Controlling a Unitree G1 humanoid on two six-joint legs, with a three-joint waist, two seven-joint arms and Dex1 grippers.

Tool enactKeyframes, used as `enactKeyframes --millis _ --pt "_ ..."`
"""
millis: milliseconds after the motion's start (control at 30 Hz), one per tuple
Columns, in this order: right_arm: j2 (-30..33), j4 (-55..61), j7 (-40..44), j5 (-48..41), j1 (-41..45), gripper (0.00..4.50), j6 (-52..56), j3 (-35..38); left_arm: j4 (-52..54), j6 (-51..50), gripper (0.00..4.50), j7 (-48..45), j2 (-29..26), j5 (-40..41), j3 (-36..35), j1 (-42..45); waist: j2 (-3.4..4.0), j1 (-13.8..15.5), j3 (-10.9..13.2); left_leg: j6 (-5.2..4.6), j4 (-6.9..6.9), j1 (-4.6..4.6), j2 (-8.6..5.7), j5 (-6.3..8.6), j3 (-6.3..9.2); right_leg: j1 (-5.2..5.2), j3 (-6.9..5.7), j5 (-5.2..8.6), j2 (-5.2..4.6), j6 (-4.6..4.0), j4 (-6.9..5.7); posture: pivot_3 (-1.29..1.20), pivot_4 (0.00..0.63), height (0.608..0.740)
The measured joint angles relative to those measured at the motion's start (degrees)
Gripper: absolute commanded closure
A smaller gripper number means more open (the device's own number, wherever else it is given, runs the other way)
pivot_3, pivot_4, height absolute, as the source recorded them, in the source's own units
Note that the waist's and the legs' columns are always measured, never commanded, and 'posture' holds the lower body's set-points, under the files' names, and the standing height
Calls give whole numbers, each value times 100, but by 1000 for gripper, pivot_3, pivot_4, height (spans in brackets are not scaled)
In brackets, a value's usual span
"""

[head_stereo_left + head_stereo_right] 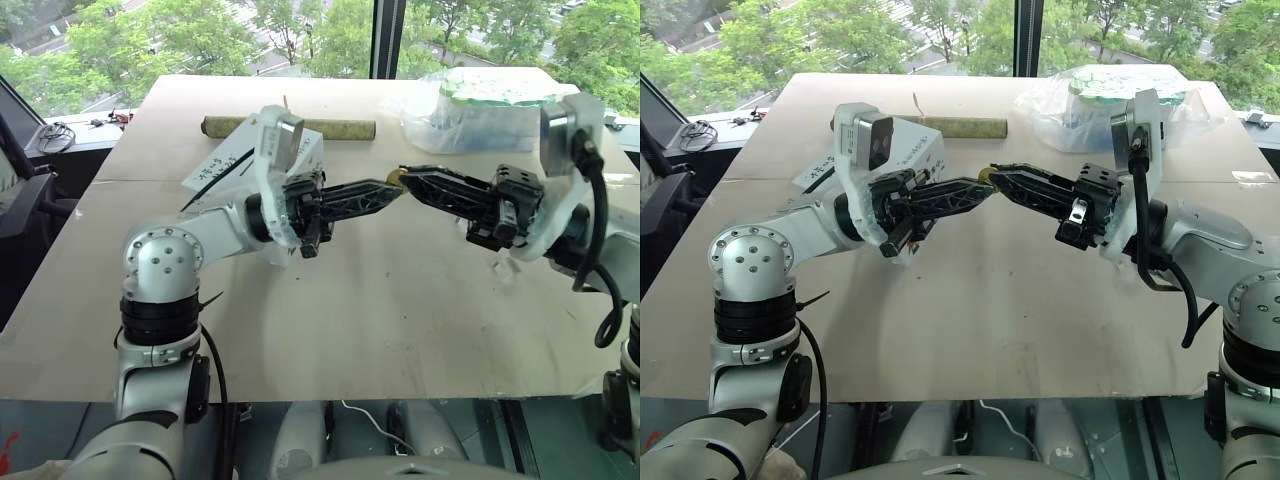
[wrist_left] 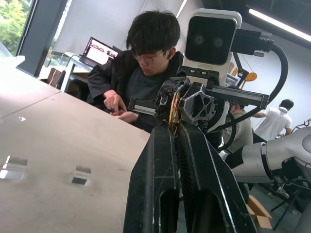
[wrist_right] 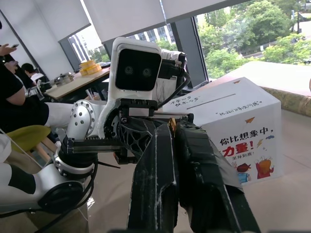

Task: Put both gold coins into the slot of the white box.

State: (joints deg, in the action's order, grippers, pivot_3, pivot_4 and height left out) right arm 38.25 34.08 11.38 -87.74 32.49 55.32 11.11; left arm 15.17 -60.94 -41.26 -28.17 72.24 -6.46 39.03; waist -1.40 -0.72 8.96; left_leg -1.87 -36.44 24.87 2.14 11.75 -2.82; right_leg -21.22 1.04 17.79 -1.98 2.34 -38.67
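Above the middle of the table my two grippers meet tip to tip. A gold coin [image 1: 397,178] sits edge-on at the meeting point. My left gripper [image 1: 390,188] is shut on the coin [image 2: 173,108] from the left, and my right gripper [image 1: 407,177] is shut on it from the right. The white box [image 3: 243,121] stands on the table behind my left wrist, its handwritten face up and cartoon figures on a side face. The slot [image 3: 215,101] is a thin dark slit in that top face. In the head views my left wrist hides part of the box [image 1: 215,172].
A clear plastic-wrapped green-and-white bundle [image 1: 480,108] lies at the back right. A long cardboard tube [image 1: 340,128] lies behind the box. Two small clear scraps [image 2: 80,174] rest on the table surface. A person [image 2: 146,63] sits beyond the table's edge.
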Motion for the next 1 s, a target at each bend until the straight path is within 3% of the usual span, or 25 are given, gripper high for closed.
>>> enactKeyframes --millis 67,300,400,533,633,767,1000 --pt "120 32 261 174 -123 3340 -69 -7 57 72 4500 60 -21 -41 -18 -1 0 4 0 0 0 0 0 0 0 0 0 0 0 0 2 0 150 740" --pt "1135 252 1264 1315 -690 80 -328 201 356 193 4500 991 -277 98 -647 -128 -2 14 1 0 1 3 1 0 3 2 -2 0 -8 1 10 0 150 740" --pt "1694 407 1833 1872 -1031 80 -522 557 612 358 4500 1664 -554 -156 -920 -125 -4 29 3 1 1 4 1 0 5 4 -3 0 -6 1 15 0 150 740" --pt "2123 598 2465 2475 -1364 80 -920 1027 1022 586 4500 2660 -1197 -1529 -779 -102 -9 14 5 7 3 1 1 -3 2 4 2 0 1 1 17 0 150 740" --pt "2163 575 2807 2758 -1574 80 -1126 1223 1231 554 4500 3259 -1454 -2428 -518 -82 -10 31 6 8 3 -1 0 -4 0 7 1 0 -3 1 17 0 150 740" --pt "2251 286 3134 3070 -1635 80 -1309 1261 1135 -338 4500 3604 -2134 -3249 348 456 -28 65 17 7 2 0 -1 -4 4 6 -5 0 0 1 15 0 150 740" --pt "2327 113 3560 3248 -1604 80 -1419 1246 910 -1491 4500 3689 -2103 -3586 478 758 -31 50 20 25 7 3 2 -14 2 -1 0 1 -8 1 15 0 150 740"
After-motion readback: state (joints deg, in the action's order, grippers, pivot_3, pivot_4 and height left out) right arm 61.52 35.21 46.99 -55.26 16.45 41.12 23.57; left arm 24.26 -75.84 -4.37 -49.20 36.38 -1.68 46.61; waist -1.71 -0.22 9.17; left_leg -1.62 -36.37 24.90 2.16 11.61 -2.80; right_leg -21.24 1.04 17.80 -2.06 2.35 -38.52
